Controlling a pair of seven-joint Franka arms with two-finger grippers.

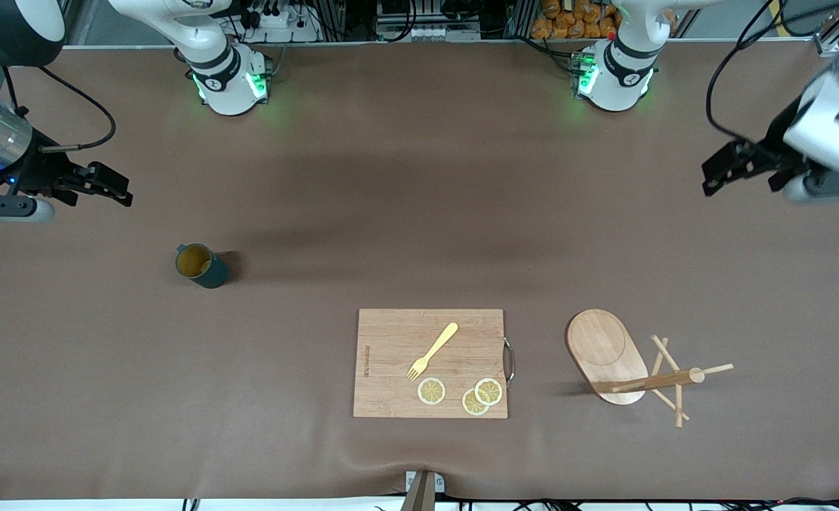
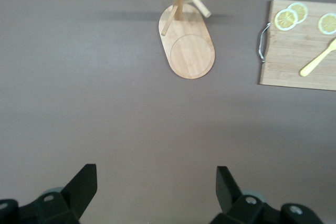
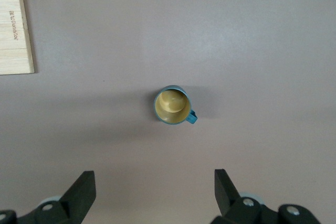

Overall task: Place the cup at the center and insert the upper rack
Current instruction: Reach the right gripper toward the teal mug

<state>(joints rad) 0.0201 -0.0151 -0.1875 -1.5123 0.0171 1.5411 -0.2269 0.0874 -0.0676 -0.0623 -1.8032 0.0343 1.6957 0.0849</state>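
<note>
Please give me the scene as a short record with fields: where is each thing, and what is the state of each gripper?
cup: upright on the mat, toward the right arm's end, untouched
mug stand: upright, toward the left arm's end, beside the cutting board
cutting board: nearest the front camera, carrying a yellow fork and three lemon slices
left gripper: in the air over bare mat, jaws open, holding nothing
right gripper: in the air over bare mat, jaws open, holding nothing
</note>
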